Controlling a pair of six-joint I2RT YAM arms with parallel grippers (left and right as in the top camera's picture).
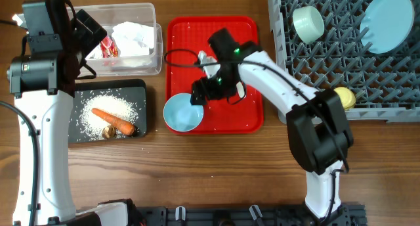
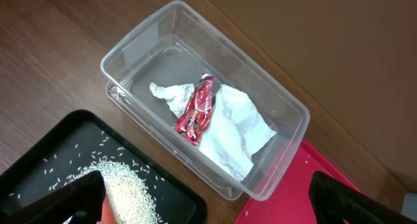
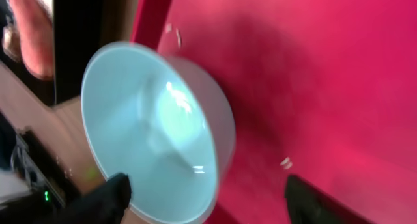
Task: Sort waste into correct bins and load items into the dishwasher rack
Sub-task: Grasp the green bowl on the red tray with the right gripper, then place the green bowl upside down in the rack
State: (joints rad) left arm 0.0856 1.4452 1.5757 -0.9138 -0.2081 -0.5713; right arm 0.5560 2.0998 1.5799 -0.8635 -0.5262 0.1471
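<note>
R hand [image 1: 200,94] is low over the lower-left corner of the red tray [image 1: 190,35] in the overhead view. Its fingers are spread wide w/ the light blue bowl [image 1: 182,113] between them. Wrist cam shows bare tray between the bowl and one finger, so no clamp on it. L hand [image 1: 88,29] hangs over the clear tub [image 1: 134,65], fingers at full spread, nothing in it.

Rest, big to small:
- desk [image 1: 197,173]: wood, carries everything.
- dishwasher rack [image 1: 315,68]: grey peg grid, top right, just beside the red tray.
- red tray: centre, betw. rack and bins. A few white grains lie on it near the bowl.
- clear tub: top left, above the black tray [image 1: 139,91]; the two are just beside each other.
- light blue plate [image 1: 387,19]: in the rack's top-right corner, leaning.
- light blue bowl: upright, rim overlaps the red tray's left edge.
- mint green bowl [image 1: 308,22]: in the rack, top-left area, tipped on its side.
- yellow cup [image 1: 344,98]: at the rack's lower edge, partly hidden by the R arm.
- napkin [image 1: 136,34]: crumpled, white, in the clear tub.
- carrot [image 1: 113,119]: on the black tray, lying across the rice [image 1: 92,111].
- red wrapper [image 1: 109,50]: in the tub, touching the napkin.
- brown scrap [image 1: 109,131]: on the black tray, just beside the carrot.
</note>
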